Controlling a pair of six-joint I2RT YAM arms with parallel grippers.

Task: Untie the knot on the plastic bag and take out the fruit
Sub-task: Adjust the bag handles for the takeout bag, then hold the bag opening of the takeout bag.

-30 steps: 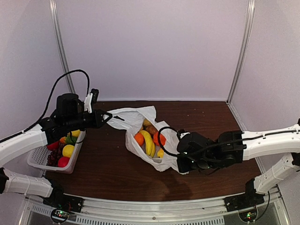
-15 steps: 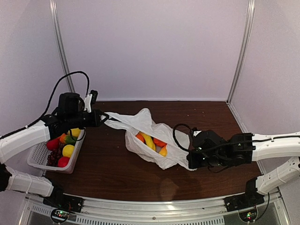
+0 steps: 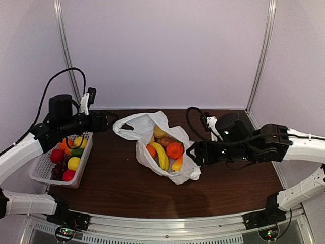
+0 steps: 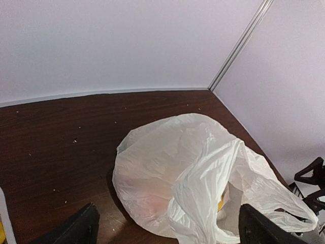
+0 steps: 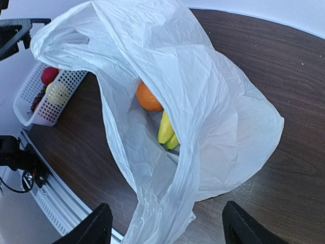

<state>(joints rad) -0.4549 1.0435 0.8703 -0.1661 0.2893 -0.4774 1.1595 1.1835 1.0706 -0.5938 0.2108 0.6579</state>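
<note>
Plastic bag now slumps slack and gaping at the middle of the table, with fruit showing inside; earlier we had it stretched between both claws. We see the left gripper and the right gripper spread wide, holding nothing, each just beside the bag.

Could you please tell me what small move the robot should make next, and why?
Probably ease the right gripper into the mouth of the plastic bag, toward the ribbed orange fruit. The bag lies open with no knot visible. The left gripper and the right one both stand open and empty, and that fruit sits on top, nearest the right one.
</note>
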